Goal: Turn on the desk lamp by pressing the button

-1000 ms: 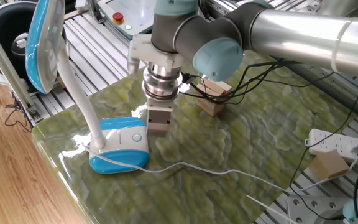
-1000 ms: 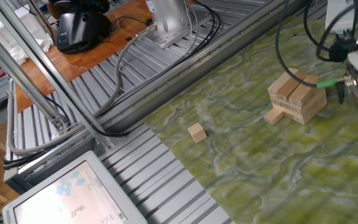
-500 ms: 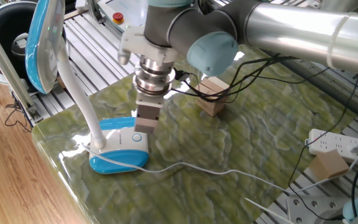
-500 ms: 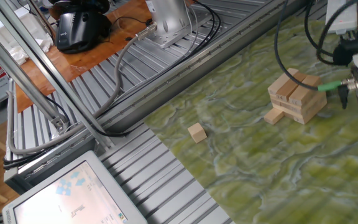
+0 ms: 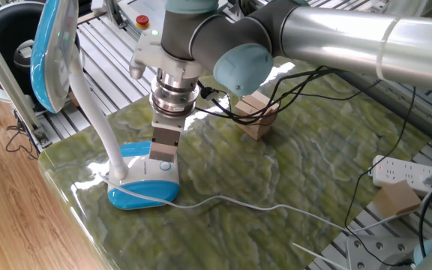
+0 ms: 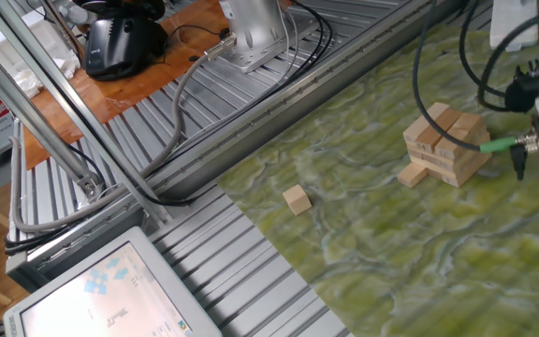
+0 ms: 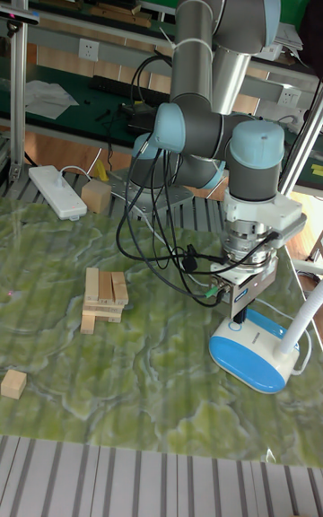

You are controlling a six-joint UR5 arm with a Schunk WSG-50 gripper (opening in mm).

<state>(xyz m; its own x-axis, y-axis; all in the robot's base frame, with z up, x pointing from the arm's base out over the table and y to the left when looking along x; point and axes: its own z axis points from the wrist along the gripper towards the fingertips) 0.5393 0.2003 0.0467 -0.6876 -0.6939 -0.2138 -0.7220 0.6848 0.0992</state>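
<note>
Although no view showed whether its fingertips were apart or together, the gripper [image 5: 163, 155] hung directly above the button [image 5: 165, 166] on the desk lamp [image 5: 142, 184] base, lower left of the frame, so the press lay straight down.

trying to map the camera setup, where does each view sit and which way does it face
One fixed view: high, off the table corner by the desk lamp, facing across the table; shows the arm's wrist and the pincer over the lamp base.
The other fixed view: high, over the grooved metal side, facing the wooden block stack; only the wrist's edge shows at right.
Tall fixed view: raised, at the table's long edge, facing the green wall; shows the whole arm, pincer above the lamp base.
Shared: all three show the block stack; the lamp shows in two.
</note>
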